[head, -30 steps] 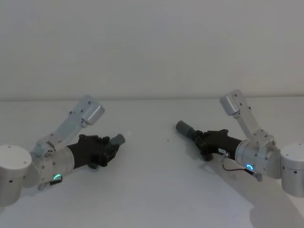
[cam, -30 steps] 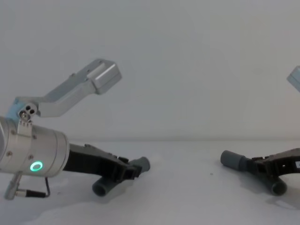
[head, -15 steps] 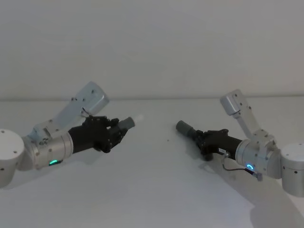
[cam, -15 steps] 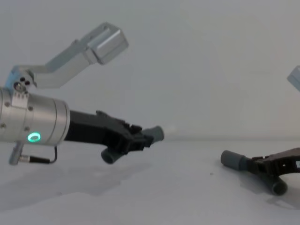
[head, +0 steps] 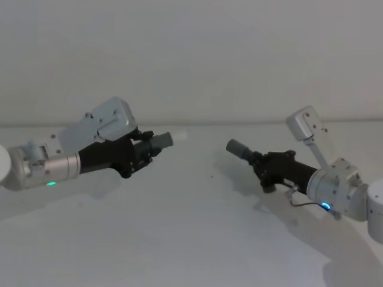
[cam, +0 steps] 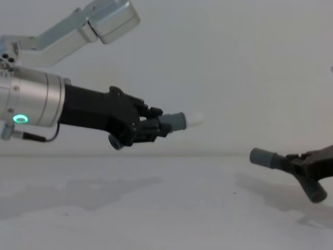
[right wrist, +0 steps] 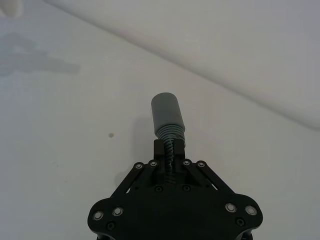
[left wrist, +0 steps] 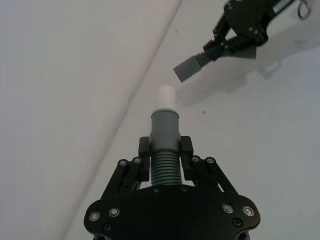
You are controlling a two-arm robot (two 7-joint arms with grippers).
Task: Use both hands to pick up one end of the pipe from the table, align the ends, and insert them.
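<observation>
My left gripper point(head: 145, 150) point(cam: 155, 126) point(left wrist: 165, 150) is shut on the ribbed middle of one dark grey pipe piece point(head: 160, 142) point(cam: 174, 121) point(left wrist: 164, 129), held well above the table point(head: 191, 239). Its cuff carries a narrow white tip point(cam: 195, 119) point(left wrist: 166, 96) pointing right. My right gripper point(head: 259, 161) point(cam: 304, 165) point(right wrist: 170, 146) is shut on the ribs of the other pipe piece point(head: 237, 147) point(cam: 262, 158) point(right wrist: 167, 114), held just above the table. That piece's plain grey cuff points left toward the white tip. A gap separates the two ends, and the left end sits higher.
The white table point(cam: 156, 208) spreads beneath both arms, with a small dark speck point(head: 211, 176) between them. A plain pale wall point(head: 191, 60) closes the far edge.
My left gripper has lifted its pipe piece off the table and carried it up and toward the centre. My right gripper has raised its piece slightly.
</observation>
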